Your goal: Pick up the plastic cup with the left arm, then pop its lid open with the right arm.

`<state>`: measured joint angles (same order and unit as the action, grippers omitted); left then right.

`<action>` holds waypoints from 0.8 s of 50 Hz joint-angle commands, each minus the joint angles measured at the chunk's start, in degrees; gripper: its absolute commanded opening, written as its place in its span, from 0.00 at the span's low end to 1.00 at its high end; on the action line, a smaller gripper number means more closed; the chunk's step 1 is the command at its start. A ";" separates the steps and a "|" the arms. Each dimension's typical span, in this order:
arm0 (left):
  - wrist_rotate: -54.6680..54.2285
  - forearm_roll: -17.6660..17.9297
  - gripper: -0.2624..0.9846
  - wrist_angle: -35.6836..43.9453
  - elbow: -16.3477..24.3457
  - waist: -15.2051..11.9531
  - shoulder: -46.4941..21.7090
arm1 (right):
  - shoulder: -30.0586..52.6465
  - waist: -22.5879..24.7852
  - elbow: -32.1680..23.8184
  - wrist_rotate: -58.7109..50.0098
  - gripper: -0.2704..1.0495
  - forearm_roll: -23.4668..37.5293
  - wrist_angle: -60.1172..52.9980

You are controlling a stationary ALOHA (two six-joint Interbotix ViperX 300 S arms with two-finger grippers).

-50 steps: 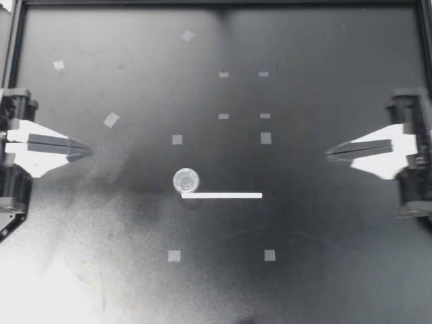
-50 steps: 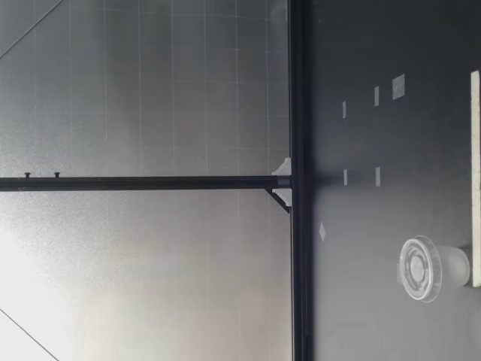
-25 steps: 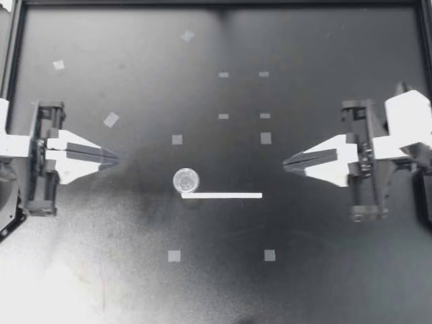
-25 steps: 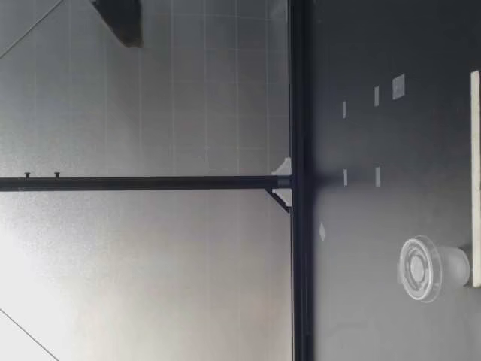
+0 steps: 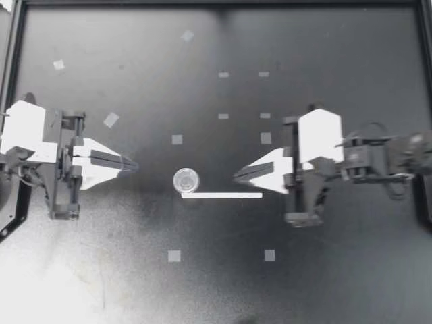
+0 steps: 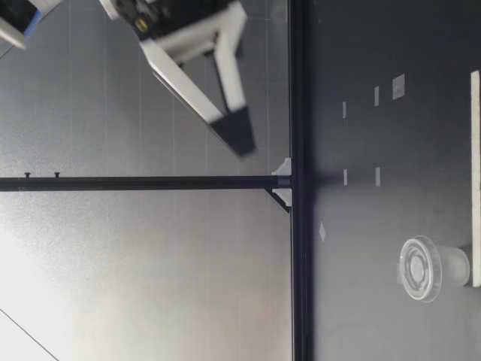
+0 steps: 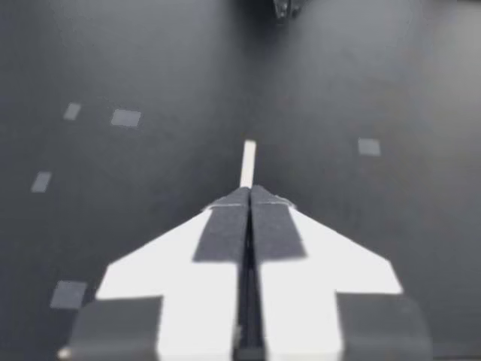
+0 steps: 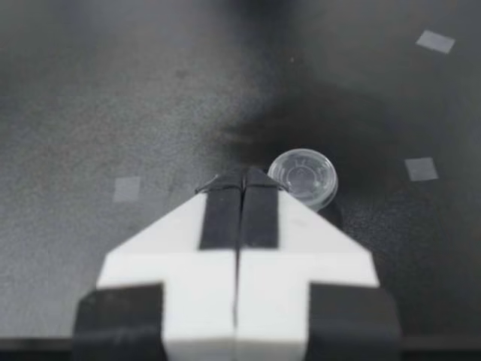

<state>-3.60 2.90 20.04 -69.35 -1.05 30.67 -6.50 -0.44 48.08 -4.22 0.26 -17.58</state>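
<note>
A small clear plastic cup (image 5: 185, 180) stands on the black table (image 5: 324, 283), touching the end of a thin white strip (image 5: 221, 196). My left gripper (image 5: 135, 165) is shut and empty, a short way from the cup on one side. My right gripper (image 5: 236, 177) is also shut and empty, hovering over the strip on the cup's other side. In the right wrist view the cup (image 8: 304, 174) sits just ahead of and beside the shut tips (image 8: 242, 174). The left wrist view shows the strip (image 7: 247, 162) straight ahead of the shut tips (image 7: 249, 192). In the low view a shut gripper (image 6: 240, 143) hangs well above the table, away from the cup (image 6: 421, 268).
Small grey tape squares (image 5: 174, 256) (image 5: 269, 255) (image 5: 111, 119) dot the table. A black frame (image 5: 15, 67) borders it, and a rail (image 6: 297, 226) marks the far edge in the low view, with a grid-lined wall behind it.
Both arms have swung in from the table's sides toward the cup, the right one farther. A gripper has come into the low view from above.
</note>
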 commanded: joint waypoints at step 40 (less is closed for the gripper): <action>0.18 0.18 0.73 10.11 5.98 -0.09 -29.44 | 16.70 -0.97 -12.66 -3.60 0.09 0.09 1.14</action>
<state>-3.43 2.99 29.18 -64.60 -1.05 1.93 10.28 -0.62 37.09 -7.65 0.26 -16.70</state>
